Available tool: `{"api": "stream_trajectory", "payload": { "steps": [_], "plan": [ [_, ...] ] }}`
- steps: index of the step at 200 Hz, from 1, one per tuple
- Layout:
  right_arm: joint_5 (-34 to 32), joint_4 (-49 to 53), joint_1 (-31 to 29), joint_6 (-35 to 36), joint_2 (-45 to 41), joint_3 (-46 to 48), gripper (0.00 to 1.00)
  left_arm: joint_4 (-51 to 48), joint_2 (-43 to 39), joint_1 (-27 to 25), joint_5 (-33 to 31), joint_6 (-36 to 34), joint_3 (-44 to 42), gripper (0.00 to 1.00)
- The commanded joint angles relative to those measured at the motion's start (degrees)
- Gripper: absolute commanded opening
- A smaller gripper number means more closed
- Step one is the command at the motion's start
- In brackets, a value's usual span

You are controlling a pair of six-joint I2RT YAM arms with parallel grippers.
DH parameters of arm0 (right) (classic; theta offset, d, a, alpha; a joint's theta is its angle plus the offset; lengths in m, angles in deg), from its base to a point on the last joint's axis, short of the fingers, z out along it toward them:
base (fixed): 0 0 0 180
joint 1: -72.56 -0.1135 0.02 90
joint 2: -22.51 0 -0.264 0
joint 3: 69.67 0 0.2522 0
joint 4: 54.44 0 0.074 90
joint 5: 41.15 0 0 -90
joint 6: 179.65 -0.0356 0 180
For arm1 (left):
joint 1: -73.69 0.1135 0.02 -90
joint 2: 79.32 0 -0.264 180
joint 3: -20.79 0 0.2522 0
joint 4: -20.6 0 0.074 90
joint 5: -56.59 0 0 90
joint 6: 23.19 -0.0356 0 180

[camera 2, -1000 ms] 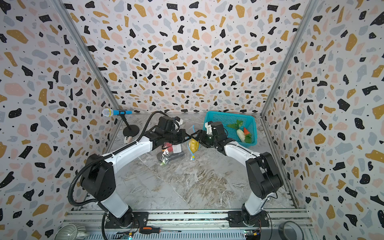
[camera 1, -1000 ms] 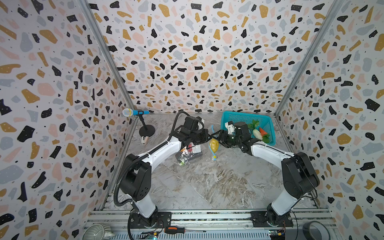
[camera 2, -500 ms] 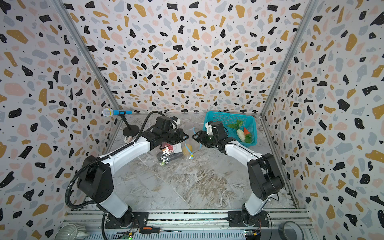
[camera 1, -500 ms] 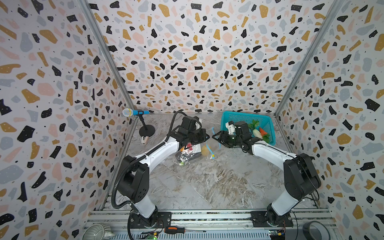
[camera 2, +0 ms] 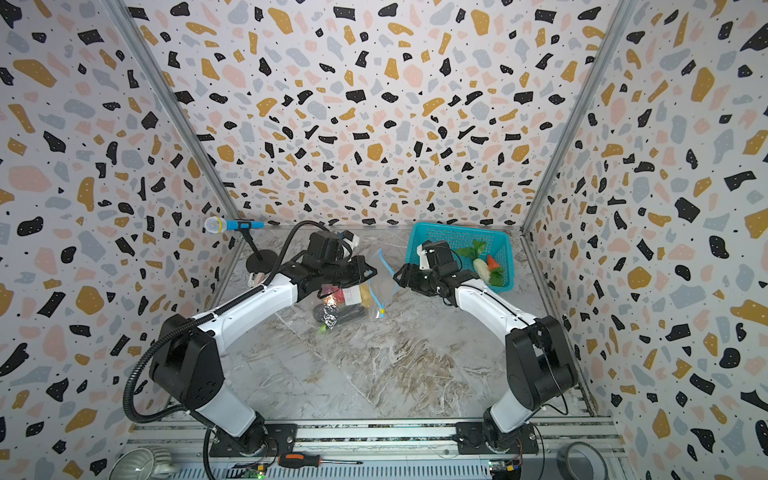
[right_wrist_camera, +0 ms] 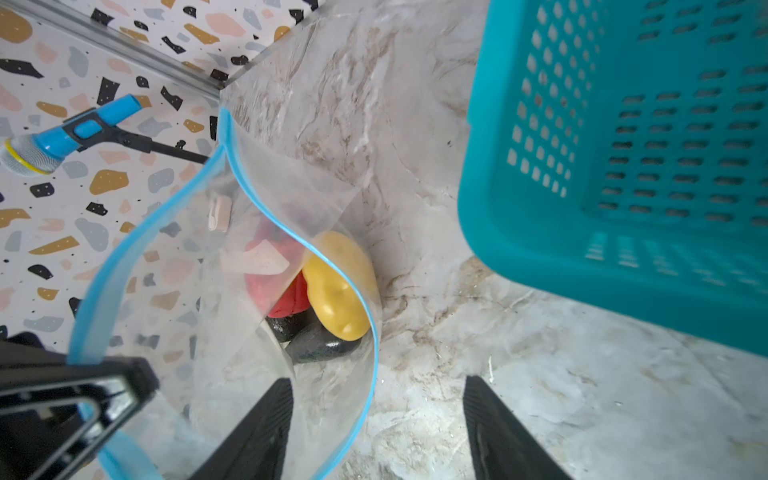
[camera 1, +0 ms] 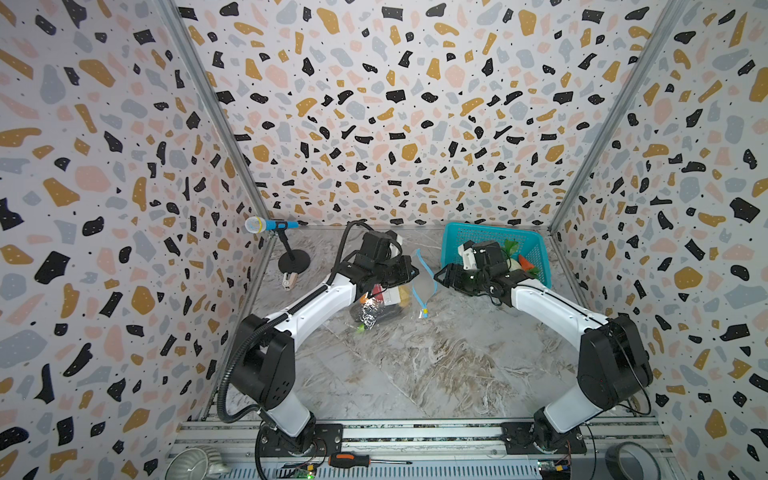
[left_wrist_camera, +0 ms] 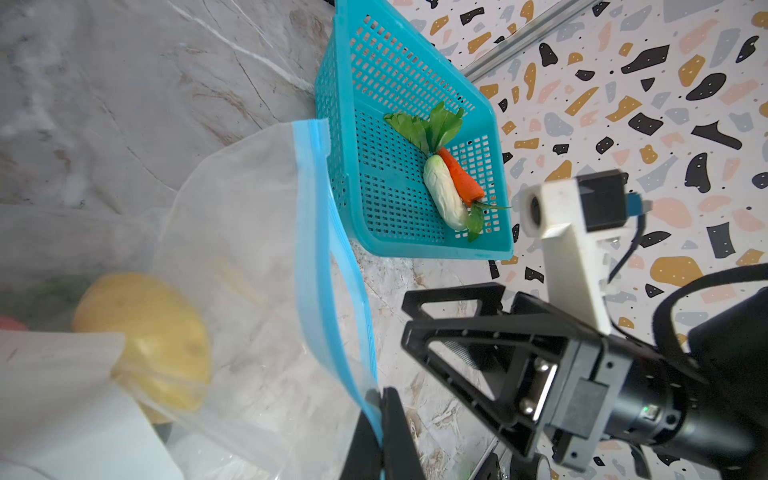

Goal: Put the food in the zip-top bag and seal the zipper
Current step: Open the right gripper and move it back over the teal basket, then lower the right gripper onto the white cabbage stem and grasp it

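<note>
My left gripper point(left_wrist_camera: 379, 409) pinches the zipper point(left_wrist_camera: 316, 232); my right gripper point(right_wrist_camera: 378, 386) gapes empty at the zip-top bag point(right_wrist_camera: 286, 195) mouth.

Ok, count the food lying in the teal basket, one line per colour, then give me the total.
Orange: 1, the carrot
White: 1, the cabbage-like piece
Green: 0, the leafy greens are part of the white piece
Total: 2 in the teal basket. The small green tips by the carrot's wide end look like part of those pieces, so they are not counted apart.
</note>
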Motion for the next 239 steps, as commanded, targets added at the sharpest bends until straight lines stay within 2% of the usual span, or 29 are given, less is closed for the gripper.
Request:
{"api": "stream_trajectory", "payload": {
  "steps": [1, 46, 70, 95, 111, 166, 239],
  "plan": [
    [-7.1, 8.1, 3.1, 6.8, 0.0, -6.7, 0.67, 1.2, -0.5, 0.3, 1.1, -0.3, 1.3, 0.00],
    [-16.0, 18.6, 9.9, 20.6, 7.3, -19.8, 0.66, 1.6, 0.3, 0.3, 3.0, -0.6, 1.3, 0.00],
    [-27.4, 21.8, 10.7, 26.2, 12.6, -25.2, 0.66, 2.4, 0.6, 0.3, 3.6, -0.6, 0.5, 0.00],
    [-34.7, 26.7, 13.3, 29.3, 19.2, -31.0, 0.66, 3.3, 0.9, 0.3, 4.2, -0.2, 0.2, 0.00],
    [-35.6, 28.5, 15.6, 30.1, 22.9, -33.5, 0.66, 3.8, 1.2, 0.2, 4.6, -0.1, -0.2, 0.00],
    [-32.2, 29.6, 21.2, 31.4, 31.6, -38.2, 0.66, 4.3, 1.5, 0.2, 5.0, 0.1, -0.7, 0.00],
    [-30.1, 29.5, 22.4, 32.3, 36.8, -40.5, 0.65, 4.8, 1.4, 0.1, 4.2, 0.6, -1.2, 0.00]
  ]
}}
